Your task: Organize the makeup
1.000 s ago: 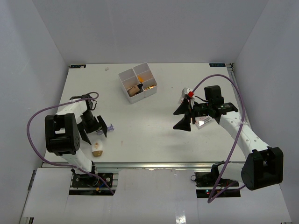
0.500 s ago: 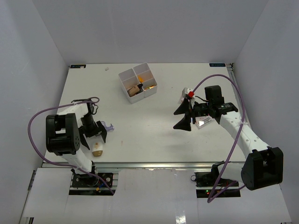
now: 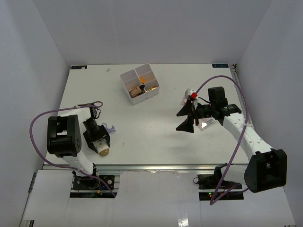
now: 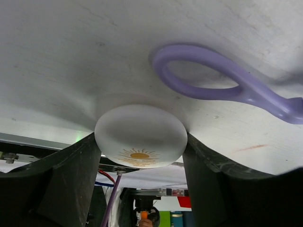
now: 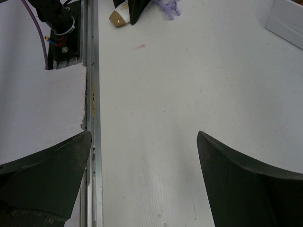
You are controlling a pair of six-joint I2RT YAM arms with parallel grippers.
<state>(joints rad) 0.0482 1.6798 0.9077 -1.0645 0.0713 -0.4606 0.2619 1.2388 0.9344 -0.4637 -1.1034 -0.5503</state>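
Note:
A white bottle with a gold sun print (image 4: 139, 136) lies near the table's front left edge. My left gripper (image 3: 101, 146) (image 4: 140, 163) has come down over it, and both black fingers (image 4: 71, 179) press against its sides. A purple loop (image 3: 111, 128) (image 4: 222, 78) lies flat just beyond the bottle. My right gripper (image 3: 185, 118) (image 5: 144, 179) hangs open above bare table at the right, holding nothing. The right wrist view also catches the bottle (image 5: 118, 18) and the purple loop (image 5: 169, 9) far off.
The white four-compartment box (image 3: 129, 77) stands at the back centre with an orange tube, a skin-tone bottle and a lipstick inside. A small red-and-white item (image 3: 191, 95) and a clear packet (image 3: 206, 124) lie by my right arm. The metal front rail (image 5: 91, 94) runs close to the white bottle.
My left gripper slid toward the front edge, came over the white bottle and narrowed onto it. The right arm stayed still.

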